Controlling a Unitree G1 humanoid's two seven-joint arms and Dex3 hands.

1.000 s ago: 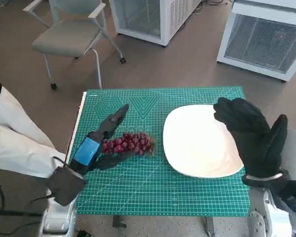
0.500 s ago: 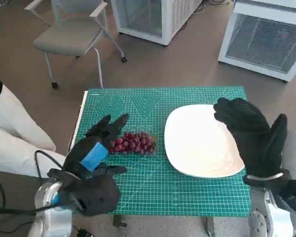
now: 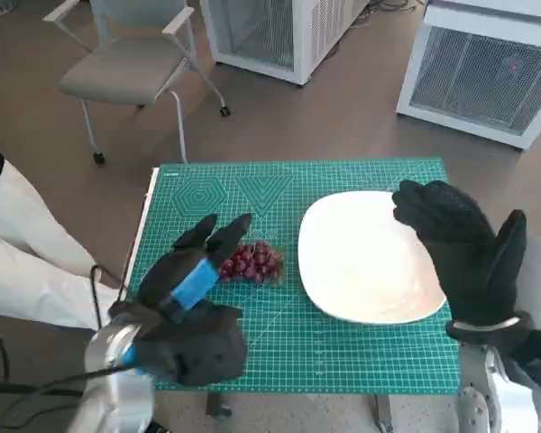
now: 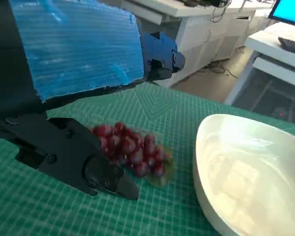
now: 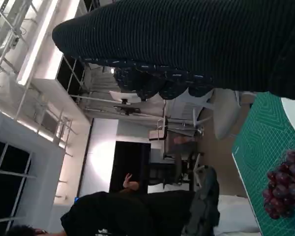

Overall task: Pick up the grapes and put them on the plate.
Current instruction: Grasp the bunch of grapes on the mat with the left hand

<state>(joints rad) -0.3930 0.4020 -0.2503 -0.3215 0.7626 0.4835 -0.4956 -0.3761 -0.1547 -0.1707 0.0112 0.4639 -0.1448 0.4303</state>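
one bunch of grapes [image 3: 252, 262] lies between the released left hand's [image 3: 194, 271] spread fingers [image 4: 96, 172].

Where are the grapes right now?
In the head view the grapes lie on the green mat, left of the white plate and not yet on it, right at the fingertips of the left hand.

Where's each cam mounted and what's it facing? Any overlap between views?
Head: on the head, steeply down at the green mat, grapes, plate; both forearms, left robot hand, right robot hand show.
Left wrist: behind the left robot hand, facing grapes and plate.
Right wrist: behind the right robot hand, turned sideways, facing the room and a person.
Shared: all three catch the grapes.
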